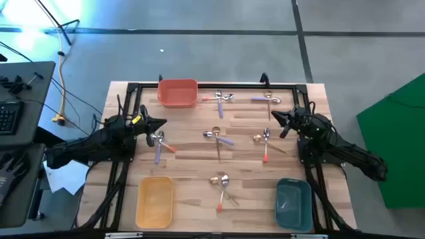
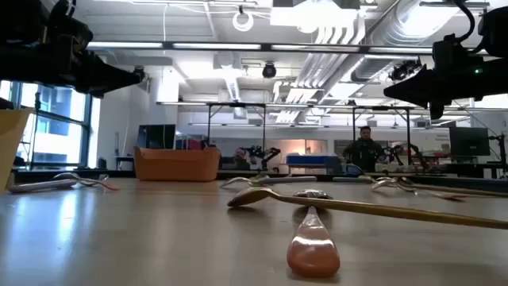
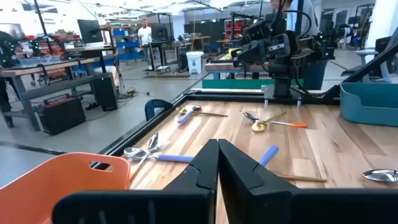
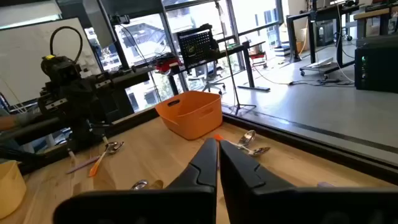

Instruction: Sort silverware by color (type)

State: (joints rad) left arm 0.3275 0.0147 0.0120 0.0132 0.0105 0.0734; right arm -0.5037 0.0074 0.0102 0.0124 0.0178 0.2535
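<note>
The wooden table (image 1: 199,149) carries the silverware scattered in small clusters between three bins. The left gripper (image 1: 161,123) hangs over the left side of the table with its fingers pressed together and nothing between them, as the left wrist view shows; just beside its tip lies a cluster (image 1: 159,143) of spoons, with a purple handle and an orange-red handle showing. The right gripper (image 1: 275,117) hangs over the right side, its fingers likewise closed on nothing, pointing toward the middle. Near it lies a group of spoons (image 1: 263,141) with one orange-red handle running toward the near edge. At the far edge, a pair of spoons (image 1: 221,98) rests just right of the red bin (image 1: 177,92), and another pair (image 1: 267,99) with a purple handle lies farther right. In the middle of the table a gold spoon and a purple-handled spoon (image 1: 216,137) cross each other. Toward the near edge another cluster (image 1: 222,185) sits between the yellow bin (image 1: 155,200) at the near left and the teal bin (image 1: 293,202) at the near right. In the low view, an orange-red handle (image 2: 312,242) lies closest to the camera with a gold spoon (image 2: 349,206) across behind it.
</note>
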